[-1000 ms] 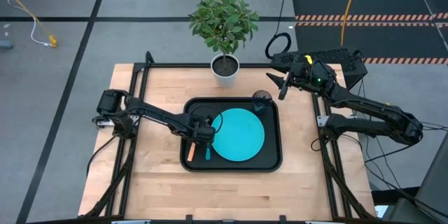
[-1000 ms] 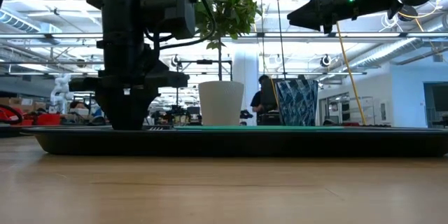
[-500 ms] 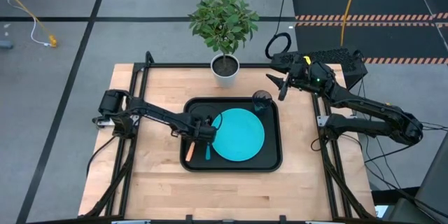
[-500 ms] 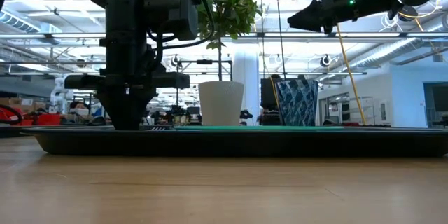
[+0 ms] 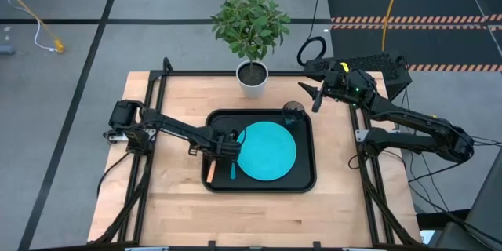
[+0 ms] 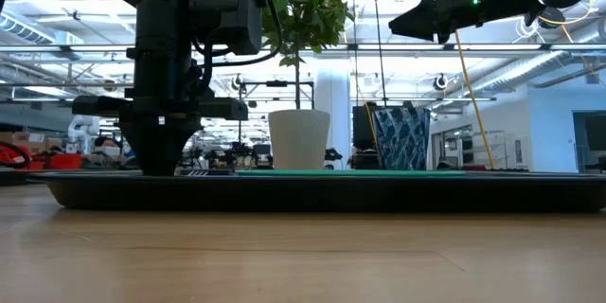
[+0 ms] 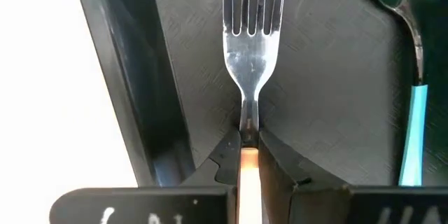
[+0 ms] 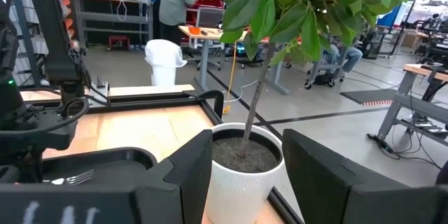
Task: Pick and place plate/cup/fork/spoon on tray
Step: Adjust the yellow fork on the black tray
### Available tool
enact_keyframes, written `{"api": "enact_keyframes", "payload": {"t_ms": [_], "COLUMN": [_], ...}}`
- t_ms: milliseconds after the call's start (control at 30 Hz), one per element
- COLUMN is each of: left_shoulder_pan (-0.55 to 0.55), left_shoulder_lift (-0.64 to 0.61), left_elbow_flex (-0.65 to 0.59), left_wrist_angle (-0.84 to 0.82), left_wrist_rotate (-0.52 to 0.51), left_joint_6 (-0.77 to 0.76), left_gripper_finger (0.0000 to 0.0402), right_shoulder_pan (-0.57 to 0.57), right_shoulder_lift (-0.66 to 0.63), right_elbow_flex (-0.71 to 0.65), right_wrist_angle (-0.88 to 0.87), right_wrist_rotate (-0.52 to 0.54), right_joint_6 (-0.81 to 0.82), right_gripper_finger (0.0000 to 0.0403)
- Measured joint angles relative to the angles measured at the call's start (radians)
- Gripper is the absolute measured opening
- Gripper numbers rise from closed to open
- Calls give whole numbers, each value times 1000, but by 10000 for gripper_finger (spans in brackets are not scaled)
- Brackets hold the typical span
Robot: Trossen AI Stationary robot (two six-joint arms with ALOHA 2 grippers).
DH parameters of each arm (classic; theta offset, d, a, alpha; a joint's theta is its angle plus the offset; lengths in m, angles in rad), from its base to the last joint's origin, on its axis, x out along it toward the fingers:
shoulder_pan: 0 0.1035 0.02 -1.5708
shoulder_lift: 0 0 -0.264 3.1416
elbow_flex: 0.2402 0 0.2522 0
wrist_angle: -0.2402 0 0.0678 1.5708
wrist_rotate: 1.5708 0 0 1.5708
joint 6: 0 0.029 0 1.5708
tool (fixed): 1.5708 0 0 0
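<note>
While the left gripper [image 7: 248, 159] is clamping on the fork [image 7: 250, 49] by its orange handle, low over the left end of the tray [image 5: 306, 179], you are looking at a task that is nearly finished. The plate [image 5: 267, 150] is lying in the tray's middle, the cup [image 5: 293, 113] is standing at its far right corner, and the spoon [image 5: 232, 170] is resting between fork and plate. The fork seems to be touching the tray floor, though you cannot be sure. Only its release is left. The right gripper [image 5: 315, 96] is hanging with fingers apart above the table's far right, near the potted plant [image 5: 252, 27].
</note>
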State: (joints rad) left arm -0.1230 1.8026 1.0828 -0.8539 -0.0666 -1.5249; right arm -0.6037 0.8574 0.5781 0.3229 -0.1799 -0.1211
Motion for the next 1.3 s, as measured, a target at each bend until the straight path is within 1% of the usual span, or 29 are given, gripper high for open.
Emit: {"api": "enact_keyframes", "payload": {"t_ms": [200, 367, 700, 933, 1300], "left_shoulder_pan": [15, 20, 20, 20, 20], "left_shoulder_lift": [-6, -9, -9, -9, -9], "left_elbow_flex": [1, 2, 3, 3, 3], "left_wrist_angle": [-19, -15, -14, -14, -14], "left_wrist_rotate": [-20, -37, -43, -47, -50], "left_joint_6": [-16, -31, -110, -119, -120], "left_gripper_finger": [35, 29, 38, 40, 42], "right_shoulder_pan": [0, 0, 0, 0, 0], "right_shoulder_lift": [0, 0, 0, -8, -56], "right_elbow_flex": [0, 0, 0, 0, 0], "right_wrist_angle": [1, 1, 0, -14, -24], "right_wrist_rotate": [0, 0, 0, 0, 0], "right_joint_6": [0, 0, -4, -25, -33], "right_gripper_finger": [169, 169, 169, 169, 169]}}
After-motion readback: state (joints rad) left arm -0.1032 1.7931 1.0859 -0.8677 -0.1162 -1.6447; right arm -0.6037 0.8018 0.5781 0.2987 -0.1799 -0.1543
